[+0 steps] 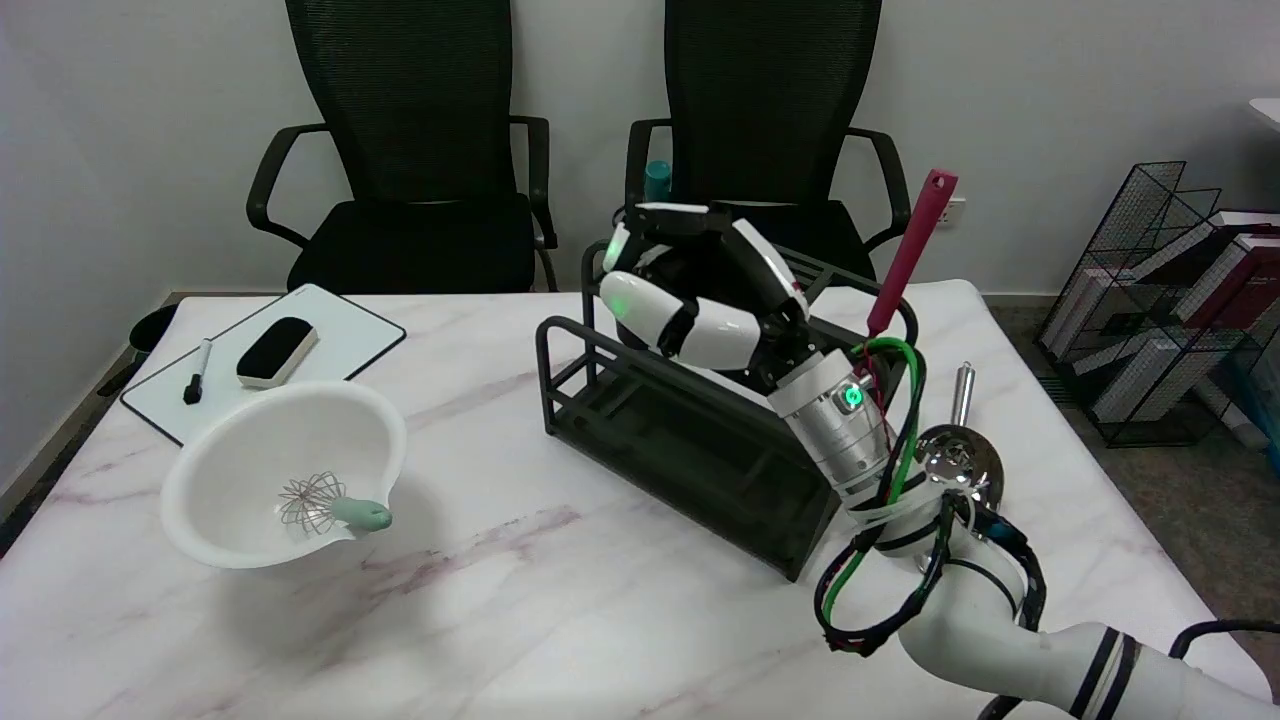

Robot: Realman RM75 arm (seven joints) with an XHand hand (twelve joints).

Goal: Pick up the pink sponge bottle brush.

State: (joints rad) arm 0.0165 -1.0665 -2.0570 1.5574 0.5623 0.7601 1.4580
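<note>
The right hand [700,300] hangs over the far end of the black wire rack [690,430], fingers pointing left and slightly upward; whether they clasp anything I cannot tell from here. Just right of the hand, the pink sponge bottle brush [910,250] stands tilted in the rack, only its handle showing, poking up past the wrist. A shiny ladle [958,460] lies beside the forearm. Well off to the hand's left sits a white bowl [290,470] holding a whisk [325,503].
</note>
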